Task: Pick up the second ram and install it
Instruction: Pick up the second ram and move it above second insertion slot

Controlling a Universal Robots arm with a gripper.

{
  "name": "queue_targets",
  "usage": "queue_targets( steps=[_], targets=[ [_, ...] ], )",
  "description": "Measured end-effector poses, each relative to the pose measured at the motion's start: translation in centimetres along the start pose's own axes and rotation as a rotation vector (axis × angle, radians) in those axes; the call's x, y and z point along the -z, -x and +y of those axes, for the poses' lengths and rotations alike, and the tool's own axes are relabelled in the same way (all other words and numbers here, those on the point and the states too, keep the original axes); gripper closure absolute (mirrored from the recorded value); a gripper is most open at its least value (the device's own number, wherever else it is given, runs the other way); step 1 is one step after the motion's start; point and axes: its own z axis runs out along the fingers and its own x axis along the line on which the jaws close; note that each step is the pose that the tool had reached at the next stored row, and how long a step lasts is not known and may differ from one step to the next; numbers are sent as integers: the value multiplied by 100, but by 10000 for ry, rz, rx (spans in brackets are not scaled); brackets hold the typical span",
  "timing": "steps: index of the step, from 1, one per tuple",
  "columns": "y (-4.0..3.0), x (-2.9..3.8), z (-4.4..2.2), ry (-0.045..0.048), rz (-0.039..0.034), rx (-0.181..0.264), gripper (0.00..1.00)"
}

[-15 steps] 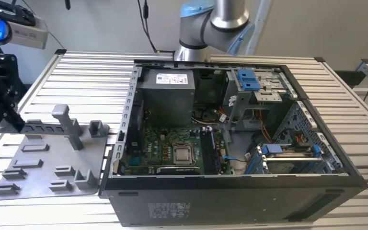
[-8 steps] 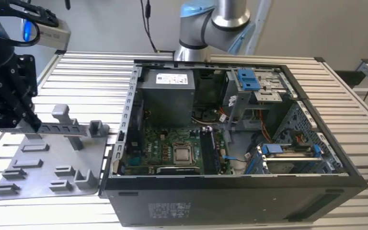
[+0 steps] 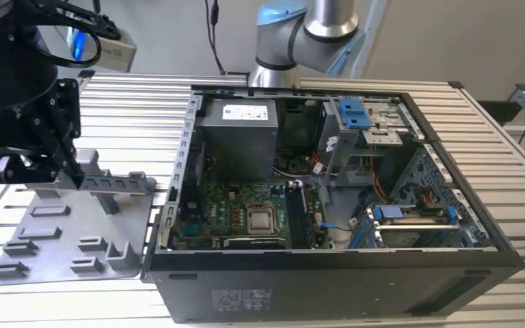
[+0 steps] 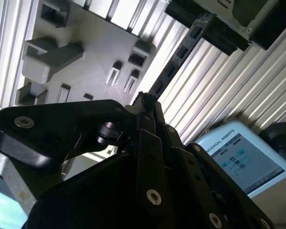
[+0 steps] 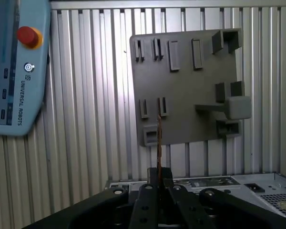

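Although the open computer case (image 3: 335, 290) takes up most of the slatted table (image 3: 153, 123), the work is off at the exterior view's left, where the gripper (image 5: 159, 174) hangs over the grey plastic tray (image 3: 57, 236). Its fingers are pinched narrow near the middle of the second ram (image 5: 158, 138), which juts straight out from them on both sides. In the first wrist view the stick is edge-on, a slim strip with a coppery glint. Its far end is held in the air, well above the tray. In the second wrist view it shows its flat side: long and dark, with a row of rectangular chips along it. A pale blue teach pendant (image 5: 12, 71) lies on the table beside the tray.
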Motion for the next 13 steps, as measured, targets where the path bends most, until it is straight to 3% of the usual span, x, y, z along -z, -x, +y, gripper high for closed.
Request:
queue_targets(
  steps=[13],
  targets=[
    [26,3,-442,19,0,-2,86]
  ],
)
